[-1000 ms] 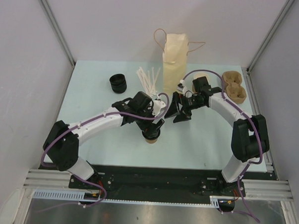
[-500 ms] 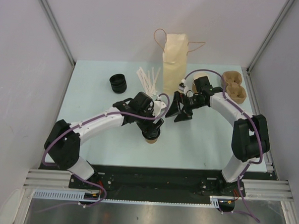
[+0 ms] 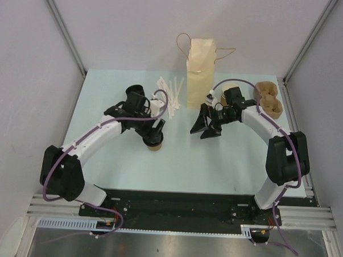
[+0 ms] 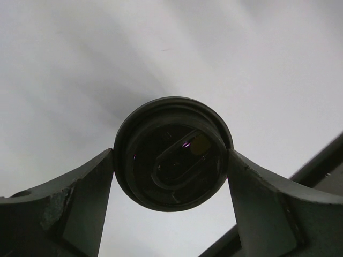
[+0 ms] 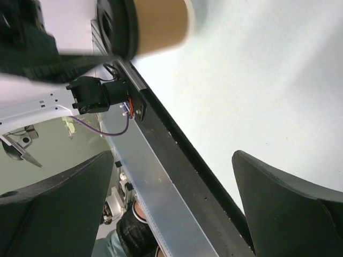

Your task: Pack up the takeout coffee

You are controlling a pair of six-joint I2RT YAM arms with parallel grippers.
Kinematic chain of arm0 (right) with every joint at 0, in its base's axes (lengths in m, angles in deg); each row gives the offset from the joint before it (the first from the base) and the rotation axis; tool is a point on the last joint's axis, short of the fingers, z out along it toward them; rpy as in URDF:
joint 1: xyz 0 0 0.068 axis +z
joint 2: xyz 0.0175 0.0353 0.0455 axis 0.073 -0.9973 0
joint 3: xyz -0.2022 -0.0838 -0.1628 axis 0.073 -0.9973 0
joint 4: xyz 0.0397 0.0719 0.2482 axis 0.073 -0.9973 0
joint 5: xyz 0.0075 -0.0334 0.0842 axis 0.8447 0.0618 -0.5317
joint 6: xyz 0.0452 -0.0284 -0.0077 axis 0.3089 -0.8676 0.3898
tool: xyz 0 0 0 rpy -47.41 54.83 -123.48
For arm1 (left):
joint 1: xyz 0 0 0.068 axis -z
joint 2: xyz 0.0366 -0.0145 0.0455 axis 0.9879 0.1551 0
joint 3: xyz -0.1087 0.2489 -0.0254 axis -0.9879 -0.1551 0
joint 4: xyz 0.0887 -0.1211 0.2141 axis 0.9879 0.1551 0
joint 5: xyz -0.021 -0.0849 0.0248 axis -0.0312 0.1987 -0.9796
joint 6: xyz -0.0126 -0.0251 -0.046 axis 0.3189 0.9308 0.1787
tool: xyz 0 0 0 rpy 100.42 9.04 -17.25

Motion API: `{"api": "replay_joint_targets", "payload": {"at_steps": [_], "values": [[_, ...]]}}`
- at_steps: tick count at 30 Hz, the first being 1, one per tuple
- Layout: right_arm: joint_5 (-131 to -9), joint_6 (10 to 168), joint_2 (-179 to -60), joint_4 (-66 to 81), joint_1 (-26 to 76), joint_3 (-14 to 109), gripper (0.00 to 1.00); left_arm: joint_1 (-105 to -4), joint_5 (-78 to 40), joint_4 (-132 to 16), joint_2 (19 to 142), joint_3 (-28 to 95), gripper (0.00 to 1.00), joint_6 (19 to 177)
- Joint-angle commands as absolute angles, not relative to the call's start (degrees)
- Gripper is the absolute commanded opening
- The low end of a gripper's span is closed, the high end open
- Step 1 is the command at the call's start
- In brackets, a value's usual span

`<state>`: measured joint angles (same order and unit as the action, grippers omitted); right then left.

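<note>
One takeout coffee (image 4: 172,152) gripped at its lid by left gripper (image 4: 171,160), right gripper (image 3: 201,131) wide, empty

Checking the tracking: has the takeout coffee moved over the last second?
Yes. The takeout coffee shifted left, away from the paper bag, carried by the left gripper.

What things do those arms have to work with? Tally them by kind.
paper bag: 1
lidded coffee cup: 1
pulp cup carrier: 1
stack of black lids: 1
bundle of white sticks: 1
pale item beside the bag, mostly hidden: 1
Total: 6
</note>
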<state>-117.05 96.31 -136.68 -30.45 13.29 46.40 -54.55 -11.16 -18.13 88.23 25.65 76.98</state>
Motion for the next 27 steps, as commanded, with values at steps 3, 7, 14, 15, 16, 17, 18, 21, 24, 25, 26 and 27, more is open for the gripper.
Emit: {"api": "replay_joint_targets", "payload": {"at_steps": [3, 7, 14, 15, 16, 17, 18, 21, 24, 25, 26, 27], "values": [[-116.39, 96.48, -134.67, -28.79, 12.51, 47.75, 0.99, -66.91, -9.95, -17.51, 87.69, 30.46, 0.48, 70.56], [-115.51, 95.61, -134.67, -29.32, 12.34, 48.36, 1.0, -74.39, -9.68, -18.91, 90.06, 31.25, 0.48, 69.15], [-114.98, 95.34, -134.84, -29.41, 12.07, 48.89, 1.0, -79.14, -8.54, -21.72, 93.84, 29.94, 0.48, 68.79], [-114.98, 95.25, -134.76, -29.5, 12.07, 48.89, 1.0, -79.58, -8.45, -21.98, 94.02, 29.68, 0.48, 68.79], [-114.81, 95.17, -134.84, -29.59, 12.07, 49.06, 1.0, -79.67, -8.36, -22.25, 94.11, 29.33, 0.49, 68.97], [-114.63, 94.9, -134.76, -29.59, 12.16, 49.07, 1.0, -79.84, -8.19, -22.43, 94.28, 29.24, 0.5, 69.14], [-114.63, 94.9, -134.58, -29.76, 12.07, 49.24, 1.0, -79.93, -8.1, -22.6, 94.46, 29.15, 0.51, 69.15], [-114.71, 95.08, -134.67, -29.67, 11.81, 49.68, 1.0, -80.2, -8.1, -22.78, 94.64, 28.79, 0.65, 69.76], [-114.8, 94.99, -134.67, -30.02, 11.46, 50.64, 1.0, -80.37, -8.19, -22.78, 94.46, 28.88, 0.83, 70.2], [-114.8, 94.9, -134.75, -30.29, 11.28, 51.26, 1.0, -80.46, -8.19, -22.6, 94.63, 29.14, 0.86, 70.37], [-114.8, 94.82, -134.67, -30.38, 11.02, 51.52, 1.0, -80.55, -8.27, -22.34, 94.64, 29.41, 0.89, 70.46], [-114.98, 94.99, -134.75, -30.46, 10.84, 51.7, 1.0, -80.64, -8.1, -21.82, 94.72, 29.67, 0.93, 70.55]]}}
